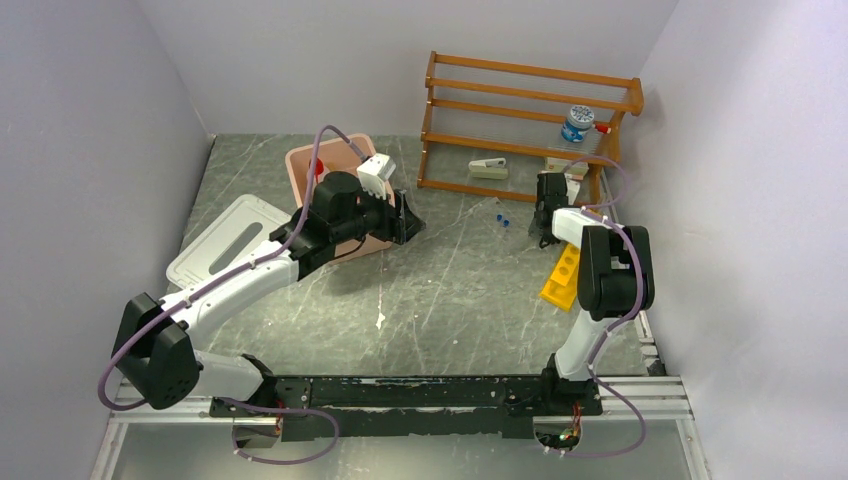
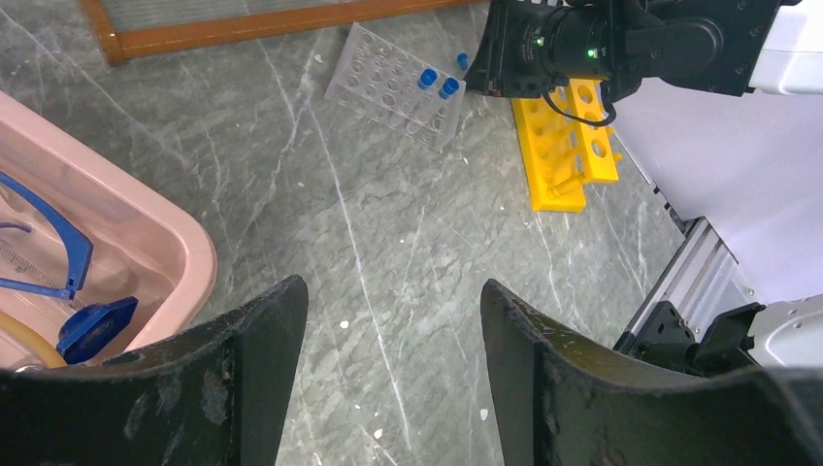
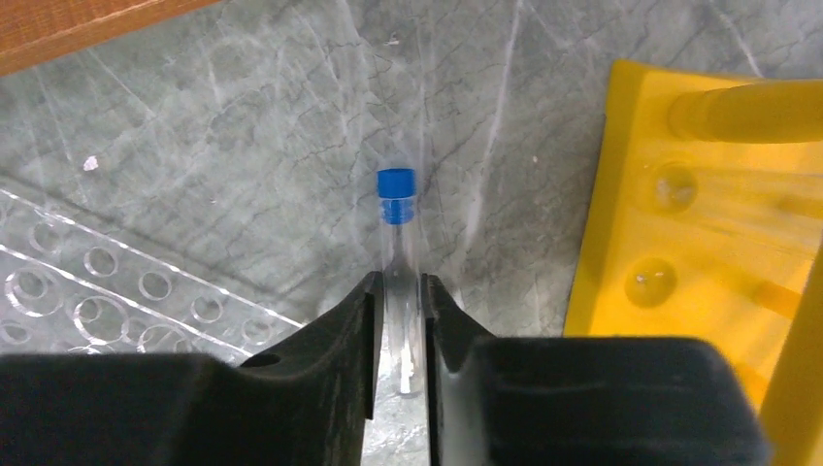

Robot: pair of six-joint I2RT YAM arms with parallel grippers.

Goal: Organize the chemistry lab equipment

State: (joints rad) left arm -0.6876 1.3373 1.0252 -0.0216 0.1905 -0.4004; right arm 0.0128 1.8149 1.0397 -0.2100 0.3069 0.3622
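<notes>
My right gripper (image 3: pixel 399 286) is shut on a clear test tube with a blue cap (image 3: pixel 396 194), just above the table between the clear tube rack (image 3: pixel 97 291) and the yellow holed rack (image 3: pixel 699 223). In the top view it (image 1: pixel 548 225) hangs by the yellow rack (image 1: pixel 562 275). My left gripper (image 2: pixel 388 320) is open and empty, beside the pink bin (image 2: pixel 189 243). The bin holds blue-framed goggles (image 2: pixel 49 243), a blue hexagonal piece (image 2: pixel 97 325) and amber tubing (image 2: pixel 19 330). The clear rack (image 2: pixel 393 87) holds two blue-capped tubes (image 2: pixel 434 80).
A wooden shelf (image 1: pixel 530 110) stands at the back right with a blue jar, a red item (image 1: pixel 578 122) and a white item (image 1: pixel 488 168) on it. A white lid (image 1: pixel 225 240) lies left of the pink bin (image 1: pixel 300 160). Walls close in on both sides.
</notes>
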